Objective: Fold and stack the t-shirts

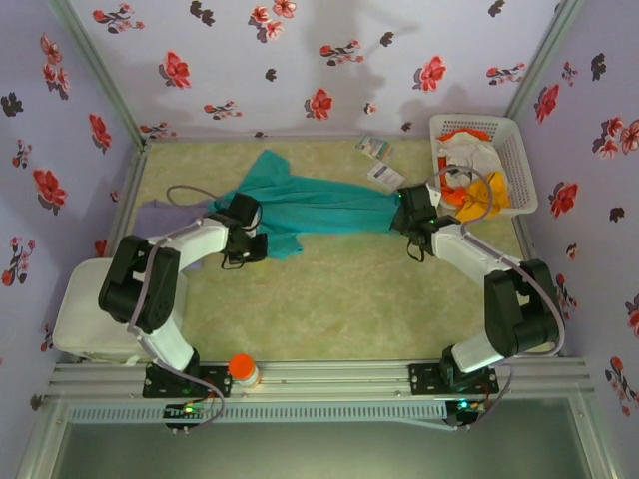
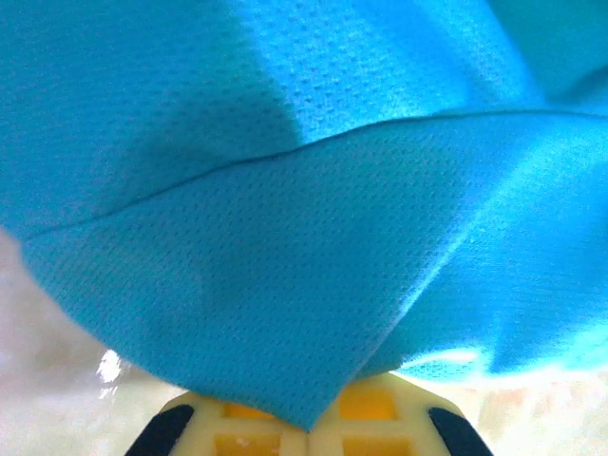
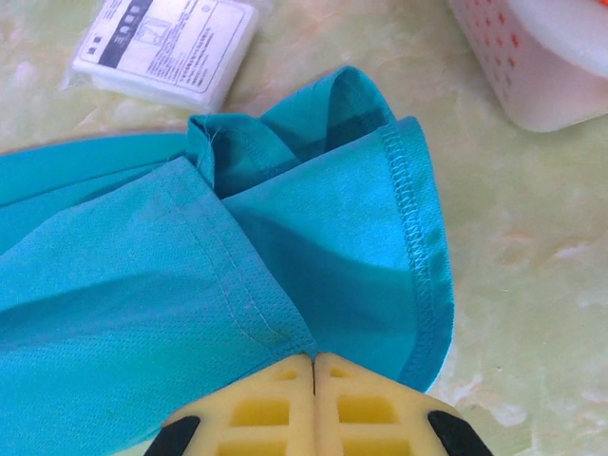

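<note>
Left gripper and right gripper each pinch one end of the large teal mesh t-shirt, drawn out across the table's far half, likely to flatten it for folding.

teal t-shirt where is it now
In the top view the teal t-shirt is stretched across the middle of the table, its ends gripped by the left gripper and right gripper, the white basket to its right.
</note>
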Robot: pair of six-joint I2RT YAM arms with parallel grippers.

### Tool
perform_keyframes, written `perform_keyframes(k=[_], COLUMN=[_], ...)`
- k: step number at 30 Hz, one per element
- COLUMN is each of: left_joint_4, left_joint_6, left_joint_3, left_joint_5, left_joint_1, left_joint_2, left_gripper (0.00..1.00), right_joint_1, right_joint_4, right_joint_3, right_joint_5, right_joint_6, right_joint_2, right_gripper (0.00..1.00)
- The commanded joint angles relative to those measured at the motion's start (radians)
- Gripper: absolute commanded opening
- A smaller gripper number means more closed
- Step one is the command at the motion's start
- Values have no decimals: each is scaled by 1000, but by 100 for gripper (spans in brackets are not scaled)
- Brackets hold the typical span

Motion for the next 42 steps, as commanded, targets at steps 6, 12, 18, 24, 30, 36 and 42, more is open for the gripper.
perform_keyframes(k=[6, 12, 18, 24, 30, 36, 42], left_joint_4=[-292, -445, -525, -555, -565, -499, -480], left_joint_6=[13, -43, -130, -137, -73, 20, 91], left_joint_3=[-25, -117, -138, -133, -38, 127, 267], left_joint_5=[53, 84, 89, 20, -55, -55, -52], left_joint_1=[-7, -16, -67, -126, -110, -38, 3], left_joint_2=[-270, -427, -486, -356, -306, -208, -49], left_gripper=[0, 0, 0, 12, 31, 34, 34], right_joint_1=[-31, -49, -62, -69, -69, -84, -85], right_joint_4=[-33, -38, -79, -210, -242, -264, -205], right_joint_3=[-13, -15, -10, 11, -66, -89, -44], right_joint_5=[87, 87, 77, 8, -36, -69, -179], right_joint_6=[26, 22, 11, -2, 0, -20, -93], right_joint_2=[-21, -15, -20, 15, -101, -196, -74], right_gripper=[0, 0, 0, 20, 76, 77, 54])
